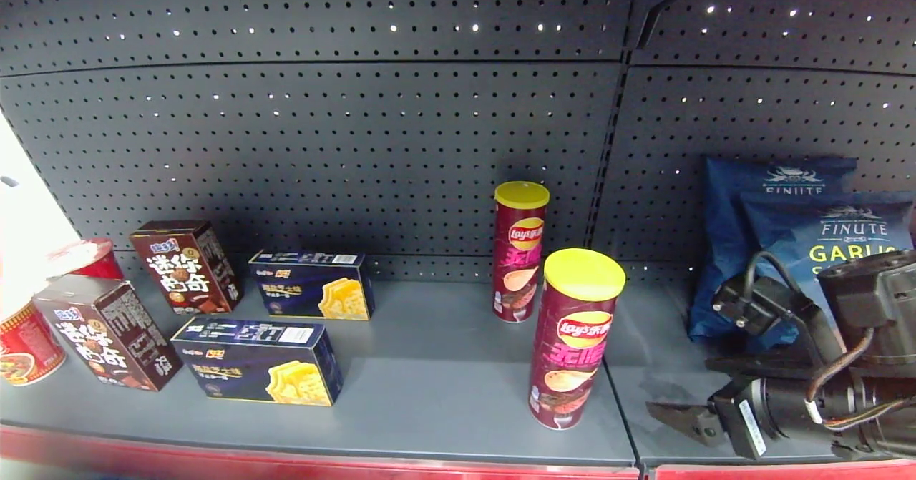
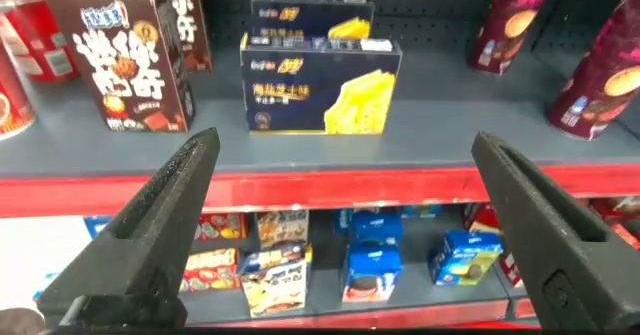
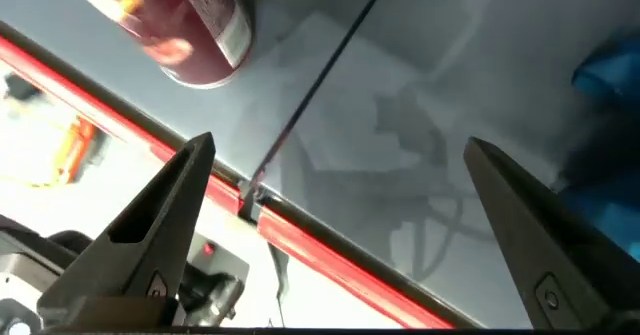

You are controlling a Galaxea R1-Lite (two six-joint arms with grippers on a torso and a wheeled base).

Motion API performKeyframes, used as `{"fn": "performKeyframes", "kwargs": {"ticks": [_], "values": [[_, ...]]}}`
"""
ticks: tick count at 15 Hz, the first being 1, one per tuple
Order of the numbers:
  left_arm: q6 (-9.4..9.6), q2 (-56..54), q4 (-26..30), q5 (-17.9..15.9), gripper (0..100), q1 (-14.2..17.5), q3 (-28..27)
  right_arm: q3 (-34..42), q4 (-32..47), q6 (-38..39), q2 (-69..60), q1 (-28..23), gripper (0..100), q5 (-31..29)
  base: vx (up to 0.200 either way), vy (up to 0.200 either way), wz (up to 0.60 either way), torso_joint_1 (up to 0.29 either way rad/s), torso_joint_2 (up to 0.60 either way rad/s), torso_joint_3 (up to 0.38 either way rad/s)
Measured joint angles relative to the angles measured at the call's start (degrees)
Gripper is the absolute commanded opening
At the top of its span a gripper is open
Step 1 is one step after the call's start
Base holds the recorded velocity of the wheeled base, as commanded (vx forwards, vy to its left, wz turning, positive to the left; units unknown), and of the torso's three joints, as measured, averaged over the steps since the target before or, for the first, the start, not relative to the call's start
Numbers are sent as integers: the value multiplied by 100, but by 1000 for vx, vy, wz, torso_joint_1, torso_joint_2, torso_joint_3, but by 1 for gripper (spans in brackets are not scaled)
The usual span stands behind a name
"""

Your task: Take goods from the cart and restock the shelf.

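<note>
Right gripper has its jaws spread wide with nothing held, low over the front edge of the shelf; front chip can stands upright, long axis vertical, just beside it on the robot's left, not touching; rear chip can stands nearer the back panel. Left gripper is equally wide and empty, out in front of the red lip, facing the front blue cracker box, whose long side lies across. Right arm is nearer the cans, left nearer the boxes. Left wrist view adds lower-tier boxes; head view adds blue chip bags behind the right arm. Both empty, so the next pick is probably the front chip can
</note>
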Motion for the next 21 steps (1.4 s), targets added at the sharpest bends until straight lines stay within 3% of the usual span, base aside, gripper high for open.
{"fn": "performKeyframes", "kwargs": {"ticks": [10, 21], "values": [[-137, 44, 10, 38, 100, -4, -216, -1045, -11, 128, 1156, 169, 100, -413, 0, 0, 0, 0, 0, 0], [-172, 44, 11, 35, 100, -1, -135, -1390, -112, 208, 1665, 486, 100, -428, 0, 0, 0, 0, 0, 0]]}}
